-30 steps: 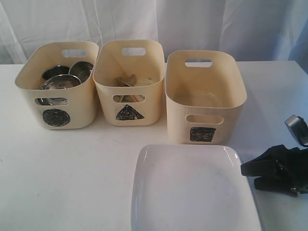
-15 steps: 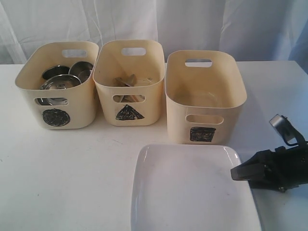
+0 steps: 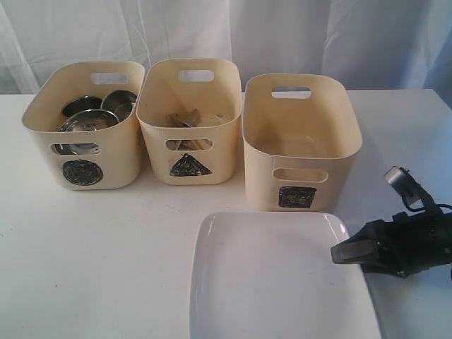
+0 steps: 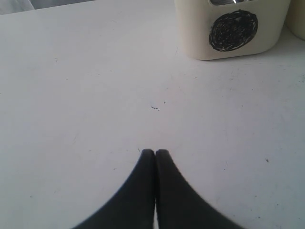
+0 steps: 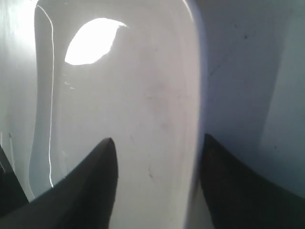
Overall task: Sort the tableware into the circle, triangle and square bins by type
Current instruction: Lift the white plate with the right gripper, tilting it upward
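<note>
The large white rounded-square plate [image 3: 275, 282] lies on the table in front of the square bin [image 3: 263, 173]. My right gripper [image 3: 337, 255] is at the plate's right edge, open. In the right wrist view the plate [image 5: 128, 95] fills the left and middle of the frame, and my right gripper [image 5: 158, 140] straddles its rim, one finger [image 5: 93, 183] over the plate and the other outside it. Steel bowls [image 3: 88, 121] fill the circle bin [image 3: 116, 152]. Wooden pieces [image 3: 185, 119] lie in the triangle bin [image 3: 157, 145]. My left gripper [image 4: 155, 152] is shut and empty above bare table, short of the circle bin [image 4: 195, 33].
The three cream bins stand in a row at the back of the white table [image 3: 92, 247], with a white curtain behind them. The square bin looks empty inside. The plate reaches the table's front edge.
My right gripper has moved left to the plate's right edge and its jaws have narrowed. The left gripper and the bins are unchanged.
</note>
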`<action>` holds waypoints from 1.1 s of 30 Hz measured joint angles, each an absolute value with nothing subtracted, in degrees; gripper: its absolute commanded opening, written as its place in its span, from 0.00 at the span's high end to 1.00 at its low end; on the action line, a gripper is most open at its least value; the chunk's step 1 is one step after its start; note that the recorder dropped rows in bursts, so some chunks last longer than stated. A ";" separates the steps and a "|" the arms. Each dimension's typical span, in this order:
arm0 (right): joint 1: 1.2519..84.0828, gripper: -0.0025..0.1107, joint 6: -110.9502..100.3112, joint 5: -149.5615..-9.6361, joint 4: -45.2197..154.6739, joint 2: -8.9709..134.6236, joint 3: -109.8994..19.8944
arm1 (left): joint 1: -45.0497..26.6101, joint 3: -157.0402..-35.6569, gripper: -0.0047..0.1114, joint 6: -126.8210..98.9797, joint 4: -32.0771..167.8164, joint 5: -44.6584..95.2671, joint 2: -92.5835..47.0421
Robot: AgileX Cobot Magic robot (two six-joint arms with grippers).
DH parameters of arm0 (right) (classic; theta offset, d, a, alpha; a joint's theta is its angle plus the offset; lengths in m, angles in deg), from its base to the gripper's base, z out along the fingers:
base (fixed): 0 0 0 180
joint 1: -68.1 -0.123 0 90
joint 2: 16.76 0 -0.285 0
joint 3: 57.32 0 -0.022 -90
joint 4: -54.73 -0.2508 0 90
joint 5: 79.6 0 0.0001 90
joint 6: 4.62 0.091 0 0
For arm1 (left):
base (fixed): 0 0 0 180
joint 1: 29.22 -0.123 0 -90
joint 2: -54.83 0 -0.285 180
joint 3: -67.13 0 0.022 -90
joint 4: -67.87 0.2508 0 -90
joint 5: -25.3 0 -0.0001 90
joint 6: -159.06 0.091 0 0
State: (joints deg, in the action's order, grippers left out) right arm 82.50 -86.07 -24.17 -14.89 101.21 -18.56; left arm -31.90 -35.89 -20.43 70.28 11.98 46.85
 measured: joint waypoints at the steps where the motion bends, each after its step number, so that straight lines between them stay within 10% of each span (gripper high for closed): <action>1: 82.28 0.59 -86.07 -24.29 -15.24 101.44 -18.56 | -31.90 -35.89 0.96 -20.43 70.28 11.98 46.85; 9: 81.82 0.62 -90.19 -24.28 -18.38 103.79 -18.70 | -31.90 -35.89 0.96 -20.43 70.28 11.98 46.85; 20: 81.55 0.98 -99.70 -27.72 -20.90 104.95 -19.30 | -31.90 -35.89 0.96 -20.43 70.28 11.98 46.85; 33: 81.70 0.98 -104.08 -17.90 -27.45 106.94 -19.30 | -31.90 -35.89 0.96 -20.43 70.28 11.98 46.85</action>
